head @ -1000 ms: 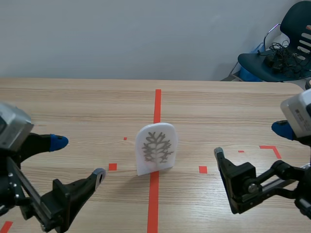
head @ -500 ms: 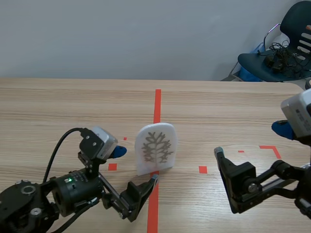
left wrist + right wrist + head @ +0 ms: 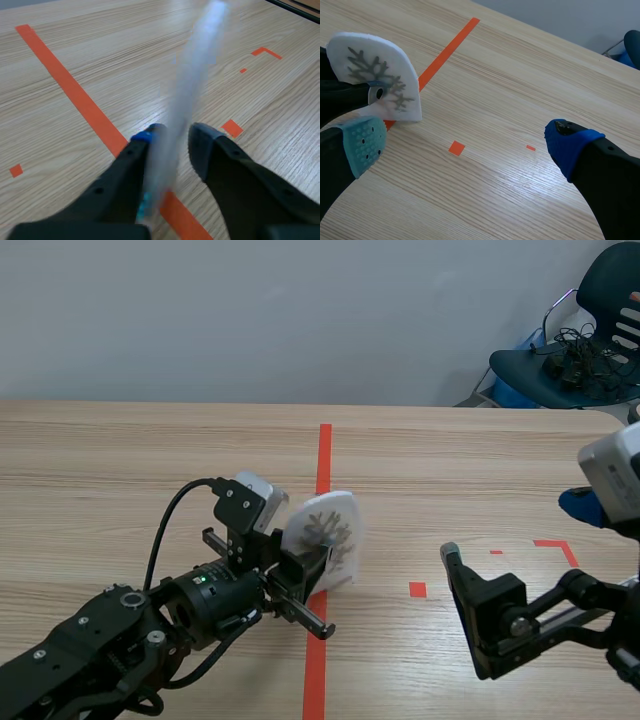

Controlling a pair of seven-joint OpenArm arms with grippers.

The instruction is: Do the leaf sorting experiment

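Left wrist view | left gripper (image 3: 175,135) straddles plaque (image 3: 200,55) edge, grip unclear | right gripper (image 3: 466,141) released

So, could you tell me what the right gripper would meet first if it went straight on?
Likely just the light wooden table; the open right gripper points past the white leaf-printed board, which stands aside.
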